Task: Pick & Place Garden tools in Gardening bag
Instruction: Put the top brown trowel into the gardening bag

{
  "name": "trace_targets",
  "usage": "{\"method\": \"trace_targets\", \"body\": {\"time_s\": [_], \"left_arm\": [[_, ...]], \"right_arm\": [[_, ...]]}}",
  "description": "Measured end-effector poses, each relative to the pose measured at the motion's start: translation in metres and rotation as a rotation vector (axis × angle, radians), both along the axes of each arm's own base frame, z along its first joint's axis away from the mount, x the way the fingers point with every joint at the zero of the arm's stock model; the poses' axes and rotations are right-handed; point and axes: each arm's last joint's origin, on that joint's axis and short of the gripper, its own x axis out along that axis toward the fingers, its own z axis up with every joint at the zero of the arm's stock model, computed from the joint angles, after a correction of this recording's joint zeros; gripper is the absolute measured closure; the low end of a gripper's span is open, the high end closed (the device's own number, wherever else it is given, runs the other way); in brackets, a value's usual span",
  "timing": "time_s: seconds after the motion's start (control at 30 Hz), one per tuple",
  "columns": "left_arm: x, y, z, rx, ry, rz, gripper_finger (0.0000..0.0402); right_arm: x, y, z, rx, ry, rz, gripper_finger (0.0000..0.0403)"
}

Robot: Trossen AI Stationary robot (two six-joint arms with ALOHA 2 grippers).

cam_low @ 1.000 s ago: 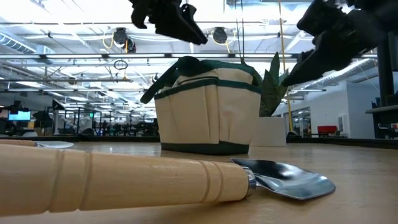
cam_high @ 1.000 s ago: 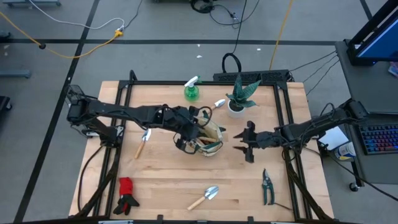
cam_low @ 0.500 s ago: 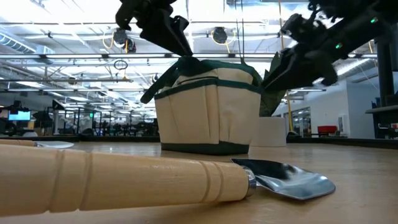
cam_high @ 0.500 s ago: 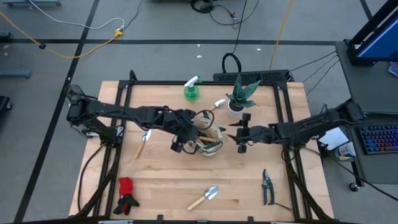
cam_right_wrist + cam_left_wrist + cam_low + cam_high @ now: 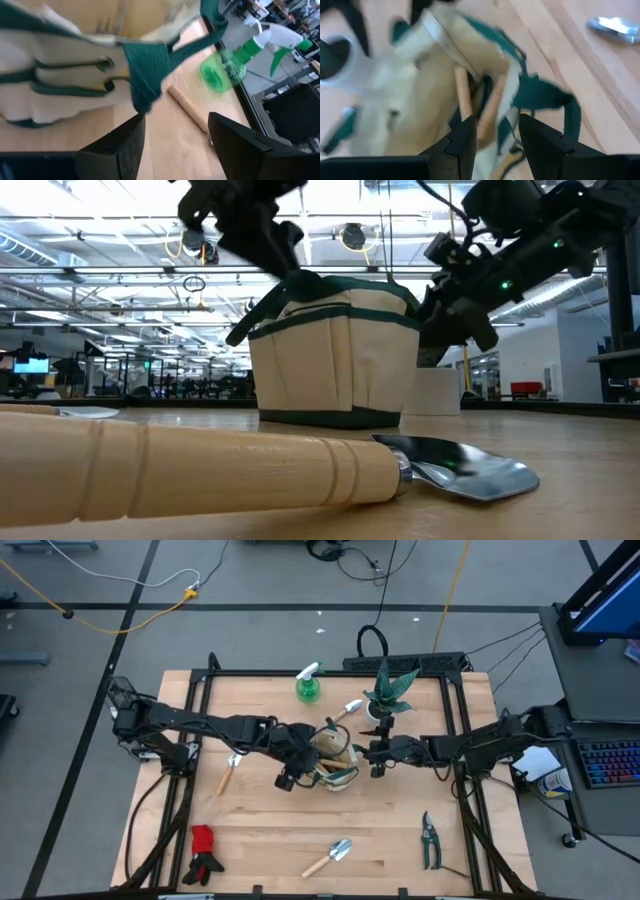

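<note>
High view: gardening bag (image 5: 337, 762) mid-table, left gripper (image 5: 290, 772) just left of it, jaws parted, empty. Right gripper (image 5: 378, 752) at opposite rim, spread, seemingly holding nothing. Risk: snagging loop handle (image 5: 150, 70), tipping bag, spilling handles (image 5: 462, 92) inside.

the light wooden table (image 5: 270, 840) carries the gardening bag (image 5: 335, 762) at its middle, a spray bottle (image 5: 308, 687) and potted plant (image 5: 383, 698) at the far edge, gloves (image 5: 204, 852), a trowel (image 5: 330, 857), pruning shears (image 5: 430, 839) near the front, and a small wooden-handled tool (image 5: 229, 772) left of the bag.
</note>
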Motion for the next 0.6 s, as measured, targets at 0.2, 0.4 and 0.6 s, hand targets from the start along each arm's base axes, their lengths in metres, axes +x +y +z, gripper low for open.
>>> {"method": "trace_targets", "body": {"time_s": [0.2, 0.4, 0.6], "left_arm": [[0.006, -0.002, -0.015, 0.040, 0.048, -0.048, 0.0250], [0.007, -0.002, -0.016, 0.098, 0.049, -0.082, 0.0292], [0.004, -0.003, -0.018, 0.079, 0.086, -0.064, 0.0391]], "right_arm": [[0.001, -0.008, -0.004, 0.001, 0.018, -0.034, 0.0193], [0.000, -0.015, -0.005, 0.007, 0.017, -0.064, 0.0193], [0.003, -0.015, -0.002, 0.048, -0.008, 0.058, 0.0193]]}}
